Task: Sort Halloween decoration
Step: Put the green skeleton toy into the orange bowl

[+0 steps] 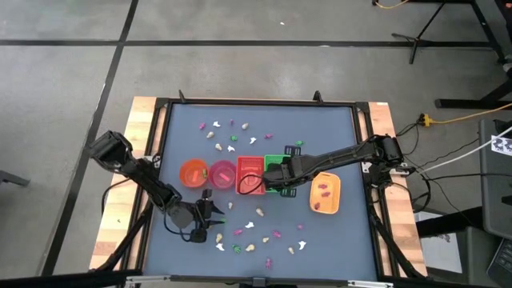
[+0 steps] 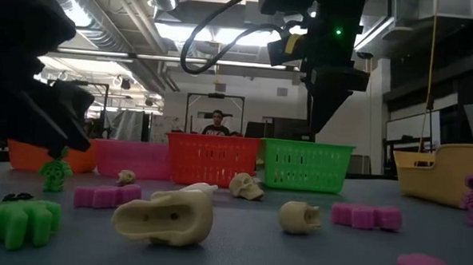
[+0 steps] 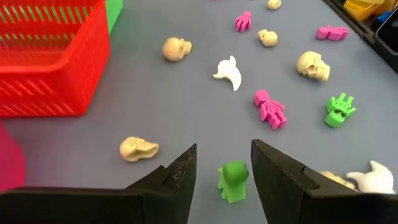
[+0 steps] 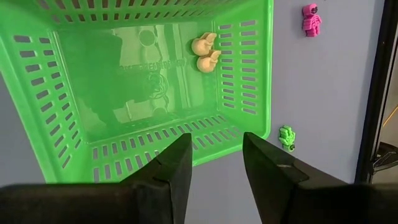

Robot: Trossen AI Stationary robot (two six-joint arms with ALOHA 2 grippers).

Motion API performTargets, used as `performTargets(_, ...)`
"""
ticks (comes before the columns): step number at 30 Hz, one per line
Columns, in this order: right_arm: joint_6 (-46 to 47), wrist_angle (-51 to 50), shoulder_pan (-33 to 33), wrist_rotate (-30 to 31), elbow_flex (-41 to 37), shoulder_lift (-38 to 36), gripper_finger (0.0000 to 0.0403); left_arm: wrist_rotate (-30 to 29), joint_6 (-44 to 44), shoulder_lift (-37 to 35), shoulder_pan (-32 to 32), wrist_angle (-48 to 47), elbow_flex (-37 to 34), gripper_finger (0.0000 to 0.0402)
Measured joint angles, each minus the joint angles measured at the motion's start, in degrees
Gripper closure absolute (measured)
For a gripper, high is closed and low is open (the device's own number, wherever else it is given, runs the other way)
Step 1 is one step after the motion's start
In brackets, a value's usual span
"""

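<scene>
The Halloween decoration lies scattered as tiny pink, green, white and cream trinkets, one group toward the far edge and one toward the near edge. My left gripper is open and low over the near left of the mat. Its fingers stand on either side of a small green figure, which stands on the mat. My right gripper hangs open and holds nothing above the right wall of the green basket. Two cream skulls lie in that basket.
In a row across the middle stand an orange bowl, a pink bowl, a red basket and the green basket. A yellow tray with pink pieces lies to the right. A person stands beyond the table.
</scene>
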Motion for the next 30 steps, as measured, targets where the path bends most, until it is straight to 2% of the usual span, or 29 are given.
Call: performTargets(30,0.0,0.0,0.0,0.0,0.0,0.0,0.0260,1.7,-0.1,0.5,0.7,-2.3,0.0,0.0266)
